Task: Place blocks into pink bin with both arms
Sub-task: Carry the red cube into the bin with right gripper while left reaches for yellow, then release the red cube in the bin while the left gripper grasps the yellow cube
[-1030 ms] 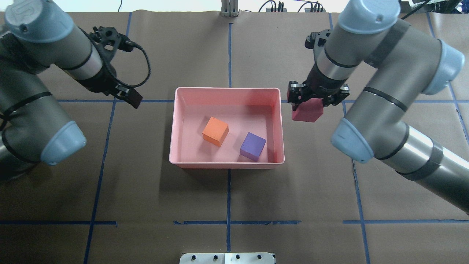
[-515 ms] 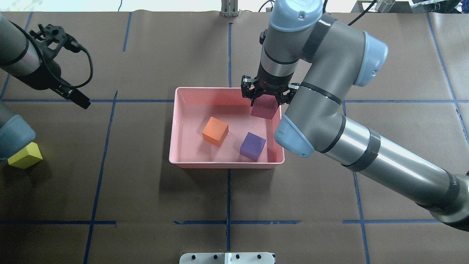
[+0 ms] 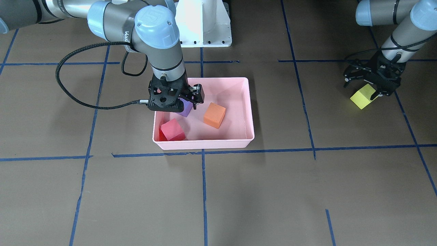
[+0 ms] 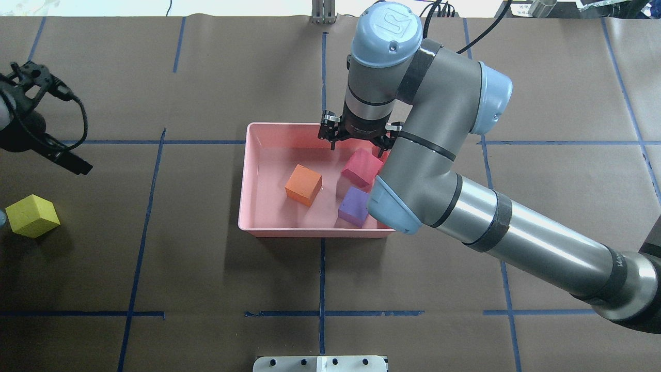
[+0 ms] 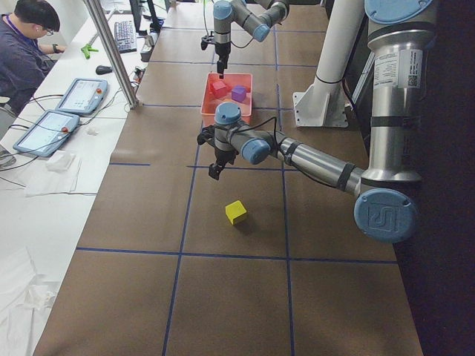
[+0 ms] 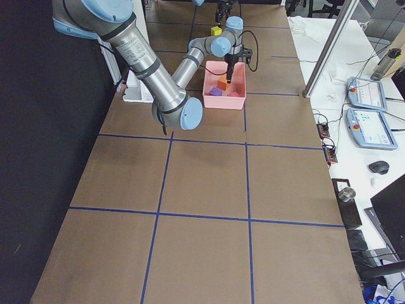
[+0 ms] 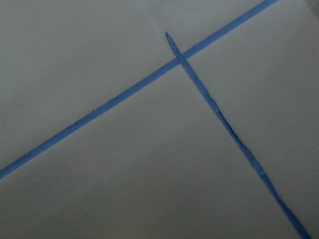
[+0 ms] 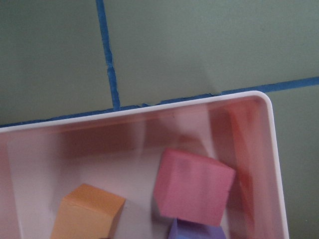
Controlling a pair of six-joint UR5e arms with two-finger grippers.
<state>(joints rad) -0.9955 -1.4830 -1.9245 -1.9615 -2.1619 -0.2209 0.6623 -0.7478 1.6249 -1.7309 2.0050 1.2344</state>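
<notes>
Pink bin [image 4: 289, 231]: holds orange block [image 4: 303, 185], purple block [image 4: 352, 206], red-pink block [image 4: 360, 168]
Yellow-green block [image 4: 32, 216]: outside bin
Right gripper [image 4: 357, 148]: fingers spread, above bin
Left gripper [image 3: 367, 83]: fingers spread, empty

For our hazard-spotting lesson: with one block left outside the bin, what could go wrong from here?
The yellow-green foam cube looks cornerwise to the open left gripper; its fingers may pinch corners and slip. The open right gripper hangs above the light-pink plastic bin's rim; a low sideways exit might drag it.
</notes>
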